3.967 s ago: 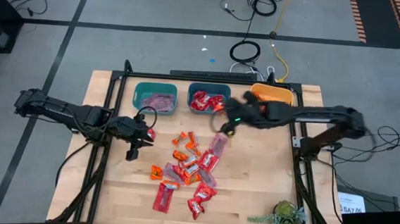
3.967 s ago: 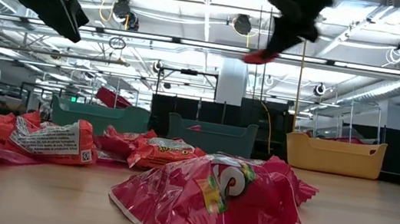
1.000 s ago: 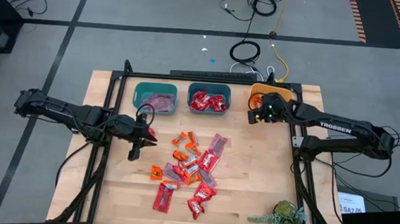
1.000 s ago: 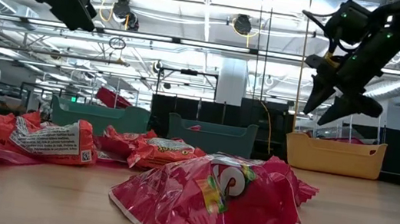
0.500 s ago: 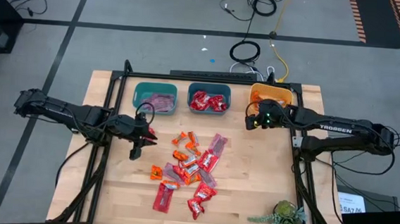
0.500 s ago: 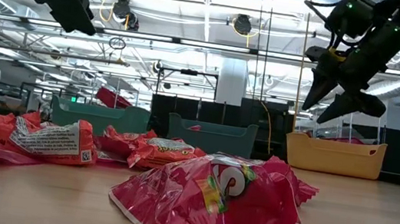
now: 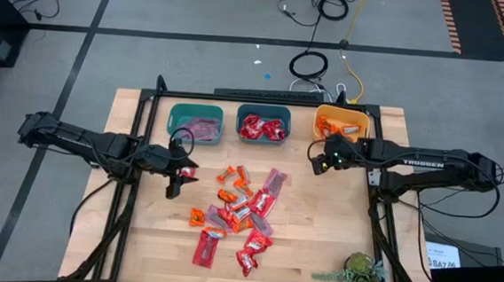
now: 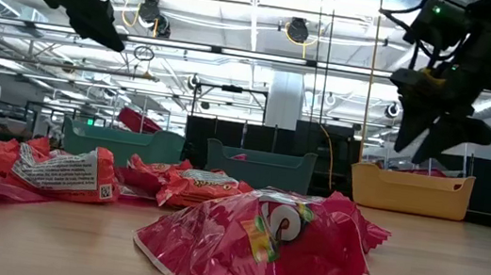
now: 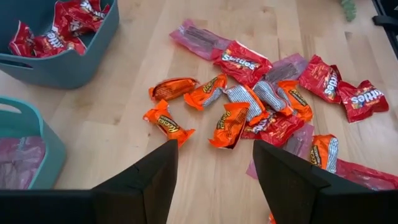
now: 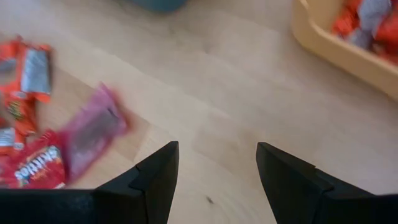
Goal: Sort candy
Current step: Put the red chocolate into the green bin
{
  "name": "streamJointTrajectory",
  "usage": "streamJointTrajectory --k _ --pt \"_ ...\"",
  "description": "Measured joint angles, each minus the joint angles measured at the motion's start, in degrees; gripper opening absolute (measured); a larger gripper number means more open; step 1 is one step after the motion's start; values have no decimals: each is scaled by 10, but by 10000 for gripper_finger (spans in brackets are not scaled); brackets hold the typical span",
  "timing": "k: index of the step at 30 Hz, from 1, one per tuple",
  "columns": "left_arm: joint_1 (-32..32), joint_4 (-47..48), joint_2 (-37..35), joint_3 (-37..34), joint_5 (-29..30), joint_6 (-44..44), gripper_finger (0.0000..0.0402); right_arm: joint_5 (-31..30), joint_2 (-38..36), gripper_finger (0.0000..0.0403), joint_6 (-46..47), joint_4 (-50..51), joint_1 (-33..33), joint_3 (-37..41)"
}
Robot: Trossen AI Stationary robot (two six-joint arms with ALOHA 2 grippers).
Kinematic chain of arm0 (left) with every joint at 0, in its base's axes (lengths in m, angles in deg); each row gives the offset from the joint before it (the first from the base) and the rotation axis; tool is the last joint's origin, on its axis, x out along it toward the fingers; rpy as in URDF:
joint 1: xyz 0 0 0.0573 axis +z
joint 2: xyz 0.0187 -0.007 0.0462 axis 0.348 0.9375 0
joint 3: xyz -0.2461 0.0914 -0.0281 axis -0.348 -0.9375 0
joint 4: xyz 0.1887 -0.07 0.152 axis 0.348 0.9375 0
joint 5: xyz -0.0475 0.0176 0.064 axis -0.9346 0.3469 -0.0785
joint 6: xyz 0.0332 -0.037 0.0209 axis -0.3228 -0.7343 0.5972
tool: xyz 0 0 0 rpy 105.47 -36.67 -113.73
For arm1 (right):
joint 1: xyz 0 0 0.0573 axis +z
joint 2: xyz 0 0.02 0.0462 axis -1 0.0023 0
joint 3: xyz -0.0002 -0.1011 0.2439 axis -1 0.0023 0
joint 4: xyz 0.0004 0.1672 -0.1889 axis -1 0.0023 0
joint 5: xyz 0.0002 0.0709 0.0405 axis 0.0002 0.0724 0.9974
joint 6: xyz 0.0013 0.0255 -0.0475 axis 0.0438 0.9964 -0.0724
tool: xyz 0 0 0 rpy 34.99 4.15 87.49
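R gripper point(image 7: 319, 160) has pulled back off yellow bin point(image 7: 357, 118), jaws open, empty; L gripper point(image 7: 176, 165) open beside candy point(image 7: 240, 207).

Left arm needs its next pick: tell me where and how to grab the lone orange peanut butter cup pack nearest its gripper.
Take the orange pack across its narrow middle, coming straight down from above. It lies flat on the table, clear of the pile, with crimped ends at either tip, so the left gripper, open above, should probably straddle its short width.
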Motion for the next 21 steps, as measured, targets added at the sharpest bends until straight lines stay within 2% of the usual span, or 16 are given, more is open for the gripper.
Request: streamJointTrajectory --k 7,11,16,21 --pt "0 -11 0 0 -2 33 219 -1 0 208 58 26 28 0" --pt "-4 -16 26 0 -14 33 219 -1 0 208 69 26 48 0" --pt "-37 -34 102 0 -30 30 219 -9 0 208 70 26 70 0" --pt "-77 -66 197 0 -4 -7 219 -8 0 208 64 26 90 0"
